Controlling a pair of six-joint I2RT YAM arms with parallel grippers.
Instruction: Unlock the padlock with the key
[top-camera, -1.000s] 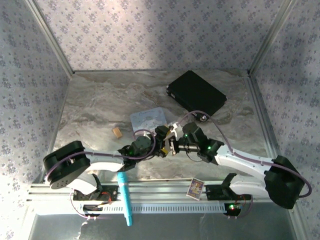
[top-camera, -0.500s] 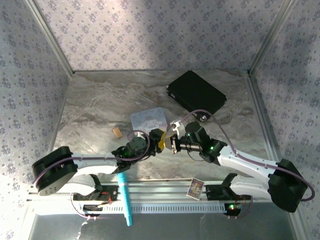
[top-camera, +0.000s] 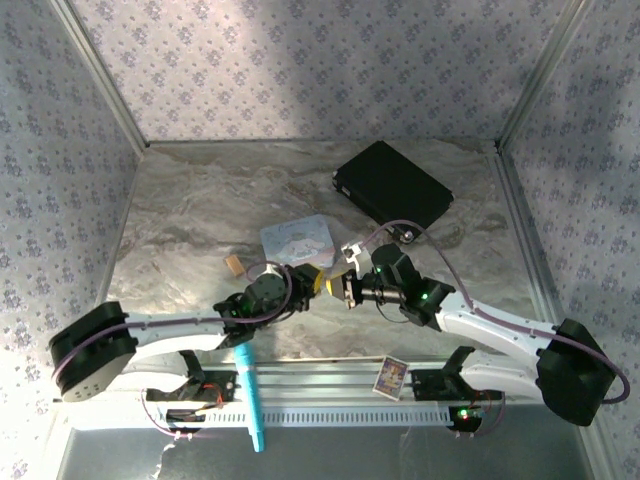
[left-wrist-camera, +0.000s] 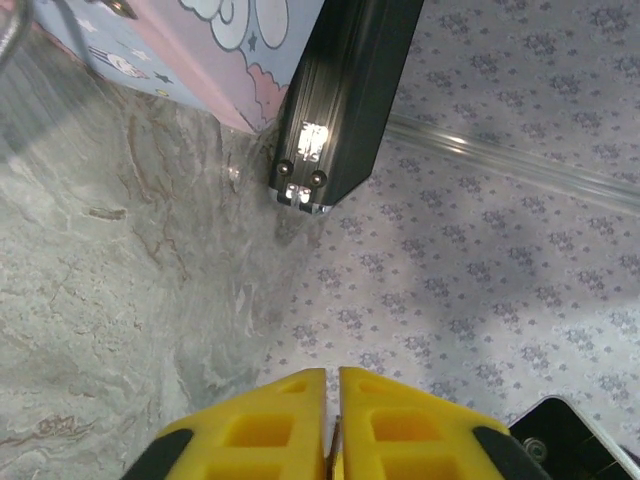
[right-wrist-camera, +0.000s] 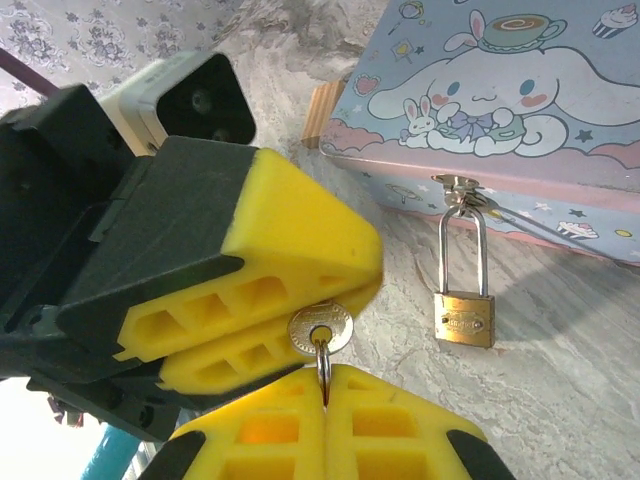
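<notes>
Now, where the key is: the key (right-wrist-camera: 320, 328) is held between the two hands, and its round head shows.
Left hand: the left hand (right-wrist-camera: 355, 290) is pinched shut on the key. The key's long part is hidden between its yellow fingers.
Right hand: the right hand (right-wrist-camera: 325, 385) is closed tight on the thin ring (right-wrist-camera: 322, 362) that goes through the key's hole.
Where the padlock is: the padlock (right-wrist-camera: 465, 318) is hooked on the clasp of the tin box (right-wrist-camera: 520, 120). In the right wrist view it is off to the right of the key, near but not touching.
Padlock's long way: it runs from the box toward the hands, with the loop at the box and the gold body at the near end. I think the keyhole is in that near end, but it does not show.
Key's long way: it seems to run sideways into the left hand, head toward the right hand. It is not lined up with the padlock.
Nearer hand: both are close to the padlock, and I cannot tell which is closer.
</notes>
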